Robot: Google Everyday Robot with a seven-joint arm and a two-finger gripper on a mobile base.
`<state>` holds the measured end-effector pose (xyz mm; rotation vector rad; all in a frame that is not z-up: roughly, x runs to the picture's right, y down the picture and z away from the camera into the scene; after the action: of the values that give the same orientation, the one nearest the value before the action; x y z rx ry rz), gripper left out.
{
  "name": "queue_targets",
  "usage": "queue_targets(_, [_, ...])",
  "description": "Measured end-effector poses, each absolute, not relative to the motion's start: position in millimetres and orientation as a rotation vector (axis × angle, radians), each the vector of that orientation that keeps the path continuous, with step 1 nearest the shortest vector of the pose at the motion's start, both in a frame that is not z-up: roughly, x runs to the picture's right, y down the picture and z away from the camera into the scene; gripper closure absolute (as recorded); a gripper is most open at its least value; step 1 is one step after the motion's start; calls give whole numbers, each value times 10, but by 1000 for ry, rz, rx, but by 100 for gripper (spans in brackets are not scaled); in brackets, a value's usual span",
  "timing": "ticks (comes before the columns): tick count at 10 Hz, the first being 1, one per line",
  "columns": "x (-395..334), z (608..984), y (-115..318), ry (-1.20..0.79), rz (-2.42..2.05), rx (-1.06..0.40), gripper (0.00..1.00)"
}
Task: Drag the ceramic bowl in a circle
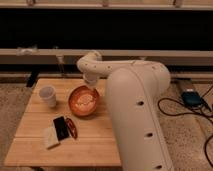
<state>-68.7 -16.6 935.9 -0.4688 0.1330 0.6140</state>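
The ceramic bowl (83, 102) is round, shallow and orange-red with a darker rim. It sits near the middle of the wooden table (35, 145). My white arm reaches in from the right and bends down over the bowl. My gripper (91, 88) is at the bowl's far right rim, pointing down into it. The small white cup (48, 95) stands to the left of the bowl.
A black flat object (61, 127), a white block (50, 137) and a dark red item (71, 128) lie in front of the bowl at the left. My large white arm body covers the table's right side. A blue object (190, 97) with cables lies on the floor at right.
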Motion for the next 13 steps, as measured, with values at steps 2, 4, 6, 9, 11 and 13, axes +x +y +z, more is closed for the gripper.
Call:
queue_targets(2, [-494, 9572, -340, 180, 650, -439, 100])
queue_targets(4, [-293, 9655, -342, 222, 678, -430, 100])
queue_targets(6, [27, 9670, -205, 277, 704, -425, 100])
queue_targets(9, [474, 9606, 44, 340, 720, -438, 96])
queue_targets(11, [511, 9487, 234, 352, 714, -457, 80])
queue_targets(13, [413, 9285, 458, 340, 708, -489, 60])
